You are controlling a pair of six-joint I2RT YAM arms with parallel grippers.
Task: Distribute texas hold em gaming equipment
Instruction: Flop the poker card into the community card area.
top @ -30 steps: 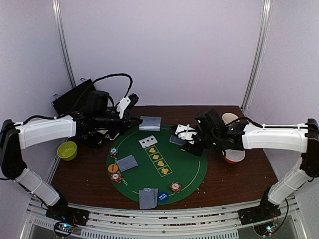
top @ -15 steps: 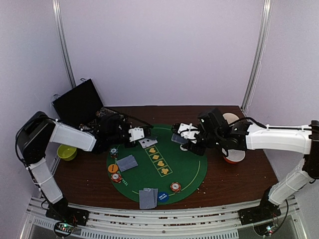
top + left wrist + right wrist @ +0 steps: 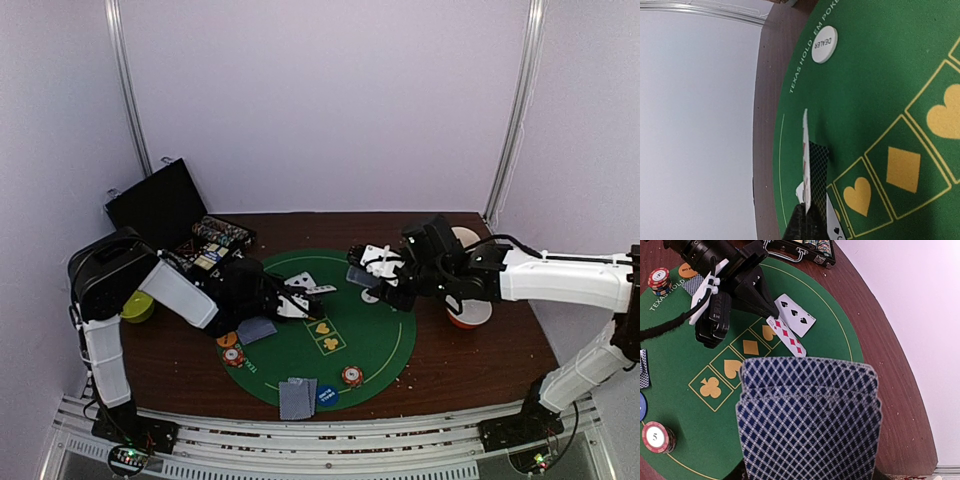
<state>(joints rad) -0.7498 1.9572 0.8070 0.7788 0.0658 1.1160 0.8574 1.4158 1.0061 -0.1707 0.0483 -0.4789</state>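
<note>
My left gripper is low over the green poker mat and shut on a red diamonds card. In the left wrist view the card shows edge-on. In the right wrist view it hangs beside a face-up spades card lying on the mat. My right gripper is shut on a deck of blue-diamond-backed cards, held above the mat's back right; its fingers are hidden behind the deck. A white dealer disc lies on the mat.
Card piles, chip stacks, an orange disc and a blue disc lie on the mat. An open black chip case stands back left. A green bowl, a red-and-white bowl and a mug flank the mat.
My left arm has swung down from the back left onto the mat's middle and now holds the red card there. My right gripper with the deck has barely shifted.
</note>
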